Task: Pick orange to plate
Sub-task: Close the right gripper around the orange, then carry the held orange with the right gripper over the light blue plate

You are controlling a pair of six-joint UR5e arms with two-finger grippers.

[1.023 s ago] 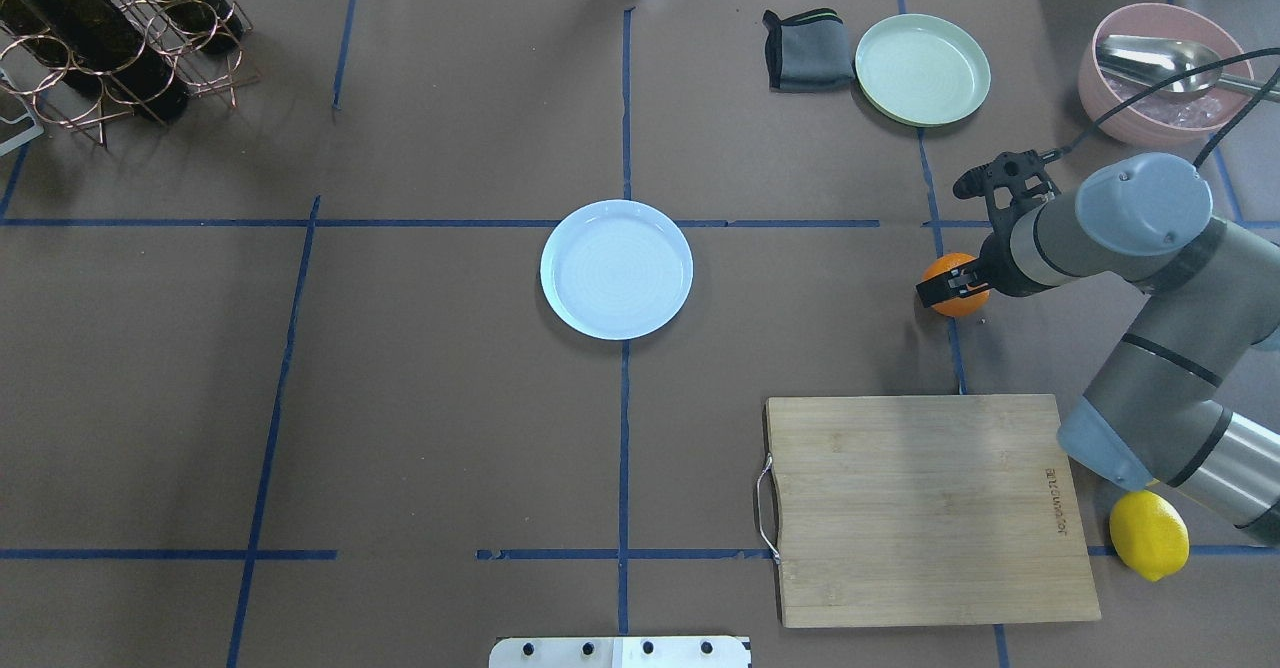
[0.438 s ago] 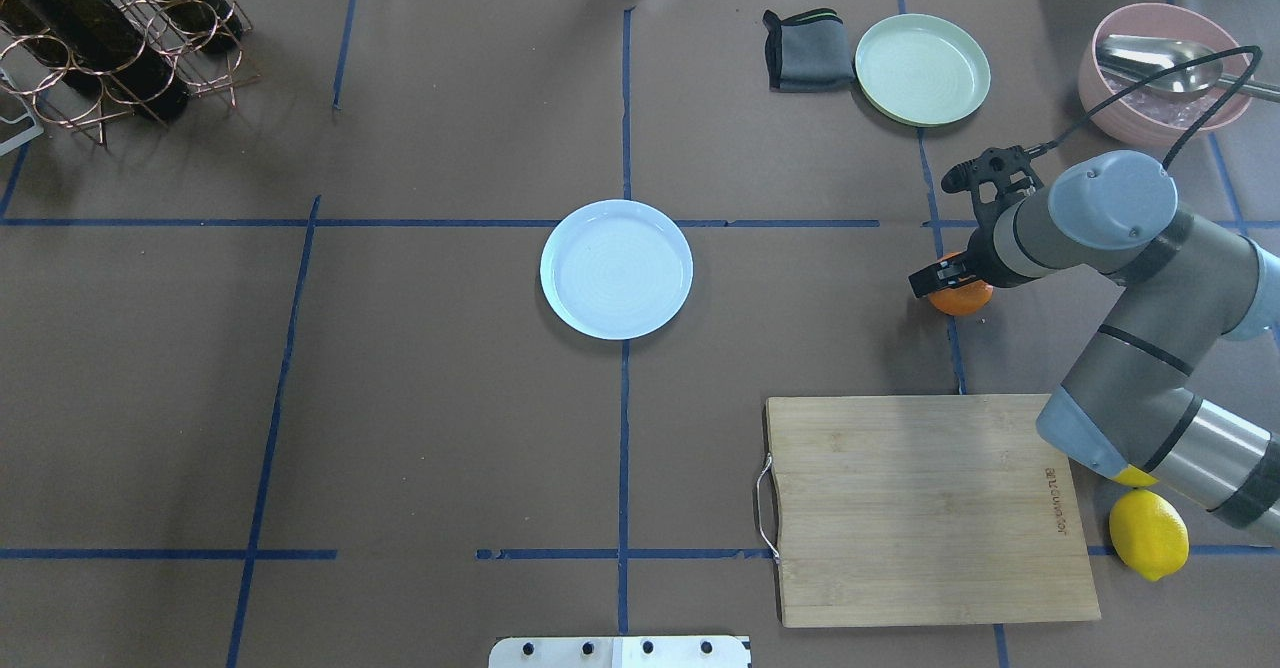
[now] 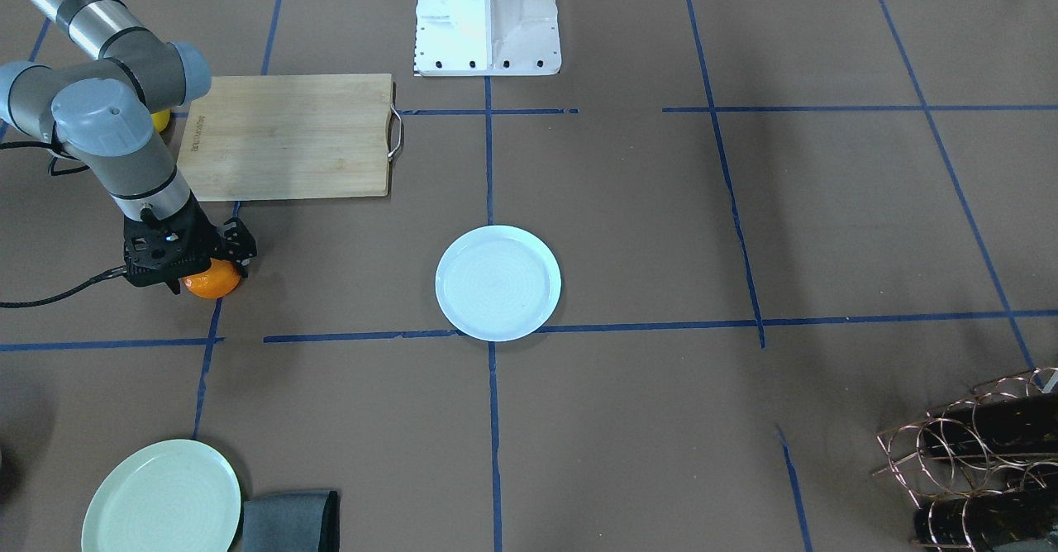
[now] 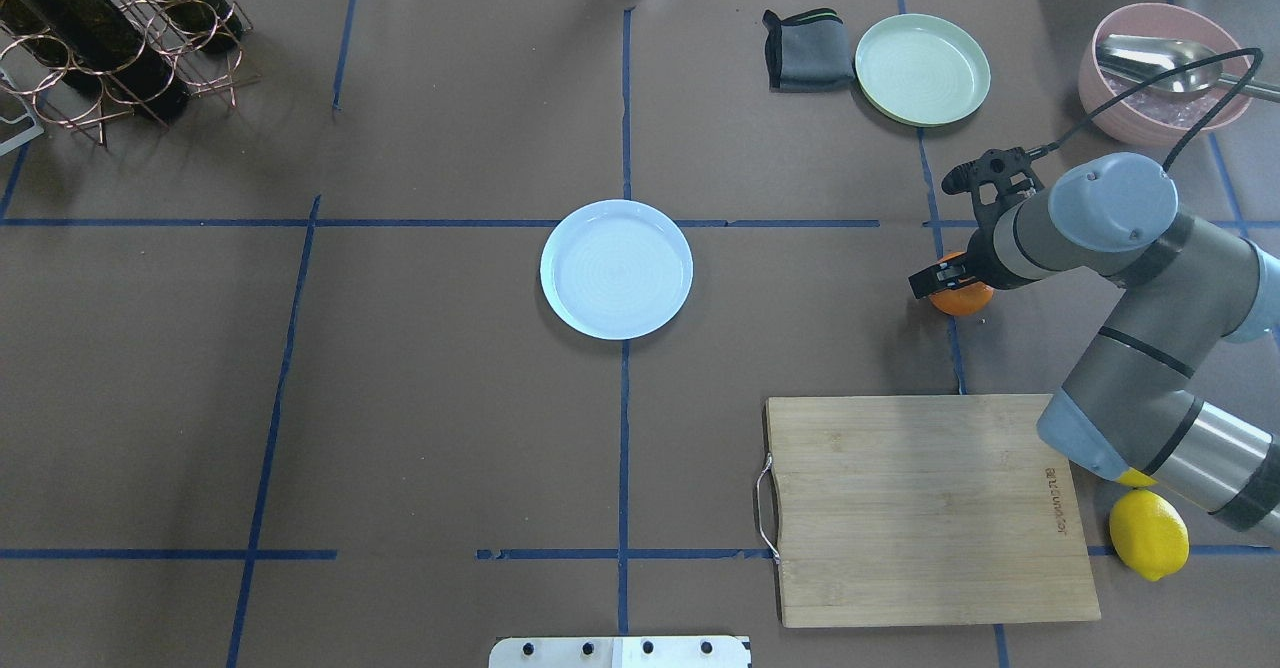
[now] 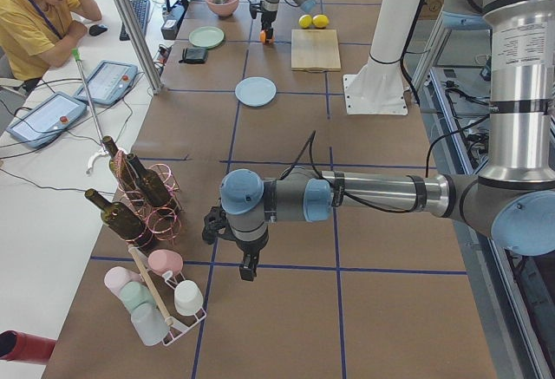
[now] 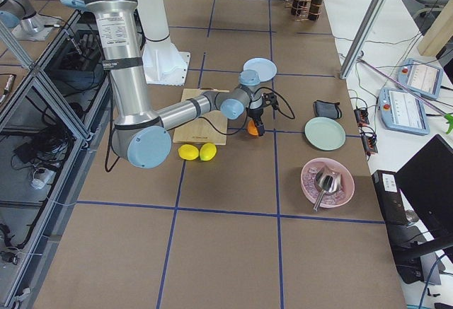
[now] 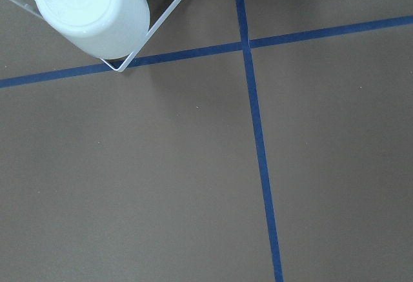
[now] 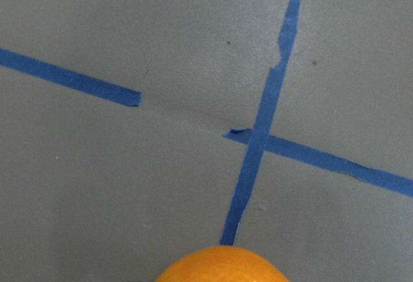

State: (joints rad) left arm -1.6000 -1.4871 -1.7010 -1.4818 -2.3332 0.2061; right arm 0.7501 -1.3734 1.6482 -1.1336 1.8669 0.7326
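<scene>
On the brown worktop point(image 4: 450, 398), over a blue tape line point(image 4: 955, 348), the small round bright-orange fruit point(image 4: 963, 298) sits under your right claw point(image 4: 950, 283), whose fingers point(image 4: 930, 276) straddle it. Whether they pinch it cannot be told. Squeeze across its widest girth before lifting toward the round pale bluish-white plate point(image 4: 616, 268), well apart.

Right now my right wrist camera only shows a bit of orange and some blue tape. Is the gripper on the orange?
Observer: The right gripper straddles the orange, which sits on the table. I cannot tell whether it has clamped.
Operator: Where's the plate?
Observer: The pale blue plate lies empty at the table's middle, to the robot's left of the orange.
Operator: Is anything in between?
Observer: The cutting board lies nearer the robot, off that line.
</scene>
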